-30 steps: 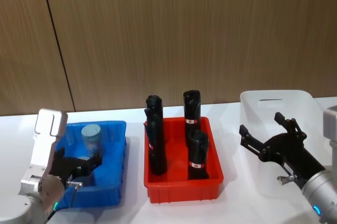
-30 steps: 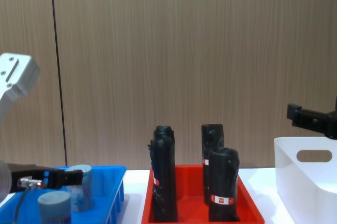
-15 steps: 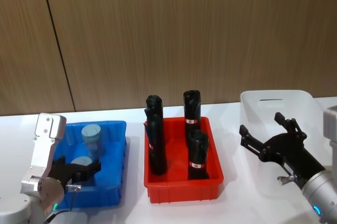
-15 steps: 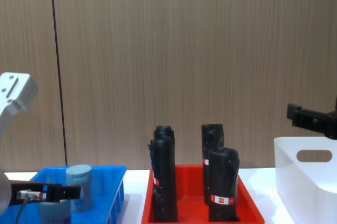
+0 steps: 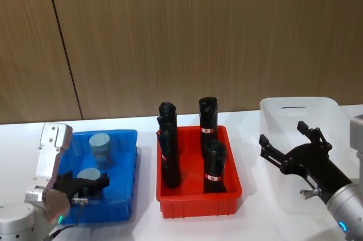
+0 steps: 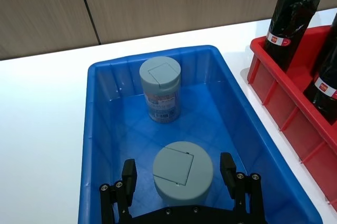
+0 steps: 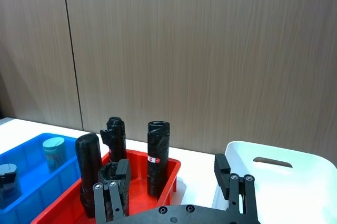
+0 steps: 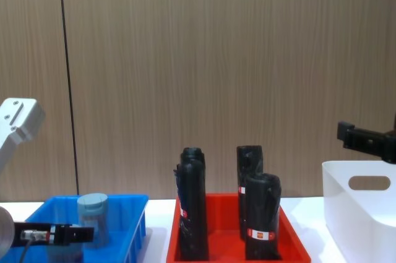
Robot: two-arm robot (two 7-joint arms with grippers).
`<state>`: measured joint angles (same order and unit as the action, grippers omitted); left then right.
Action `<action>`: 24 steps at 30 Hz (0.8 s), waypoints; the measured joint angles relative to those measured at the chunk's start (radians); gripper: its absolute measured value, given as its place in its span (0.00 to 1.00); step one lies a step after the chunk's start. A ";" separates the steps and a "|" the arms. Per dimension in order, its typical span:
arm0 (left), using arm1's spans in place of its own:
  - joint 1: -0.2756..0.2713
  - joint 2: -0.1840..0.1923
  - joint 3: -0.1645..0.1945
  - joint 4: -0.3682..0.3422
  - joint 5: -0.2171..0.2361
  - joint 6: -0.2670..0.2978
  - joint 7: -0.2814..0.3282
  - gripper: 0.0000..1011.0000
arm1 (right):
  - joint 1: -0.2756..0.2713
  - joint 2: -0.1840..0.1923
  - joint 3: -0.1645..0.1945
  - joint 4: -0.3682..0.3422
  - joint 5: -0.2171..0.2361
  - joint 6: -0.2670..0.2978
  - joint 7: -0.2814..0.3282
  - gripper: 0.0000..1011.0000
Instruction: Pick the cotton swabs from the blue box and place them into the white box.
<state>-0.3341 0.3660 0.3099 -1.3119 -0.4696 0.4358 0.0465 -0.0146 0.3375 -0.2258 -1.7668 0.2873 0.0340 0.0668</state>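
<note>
Two swab jars stand upright in the blue box point(image 5: 129, 134), at the table's point(image 5: 255, 212) left end. The near jar point(image 6: 182, 170) is in the front half. The far jar point(image 6: 160, 88) is apart from it, near the back wall.
Left gripper point(image 6: 179, 174): lowered into the blue box, jaws wide, one finger on each side of the near jar with a gap at both.
Right gripper point(image 5: 282, 133): jaws wide, empty, in the air by the white box's point(image 5: 295, 102) left side.
Red bin point(image 5: 198, 204): between the boxes, holding four upright black packs point(image 5: 214, 164).
</note>
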 joint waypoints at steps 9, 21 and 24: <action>-0.026 -0.013 -0.002 0.052 0.008 0.004 -0.026 0.99 | 0.000 0.000 0.000 0.000 0.000 0.000 0.000 0.99; -0.041 -0.026 -0.002 0.094 0.017 -0.037 -0.039 0.72 | 0.000 0.000 0.000 0.000 0.000 0.000 0.000 0.99; -0.042 -0.028 -0.002 0.098 0.017 -0.049 -0.038 0.66 | 0.000 0.000 0.000 0.000 0.000 0.000 0.000 0.99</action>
<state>-0.3762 0.3379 0.3081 -1.2137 -0.4524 0.3865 0.0085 -0.0146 0.3374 -0.2259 -1.7668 0.2873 0.0340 0.0667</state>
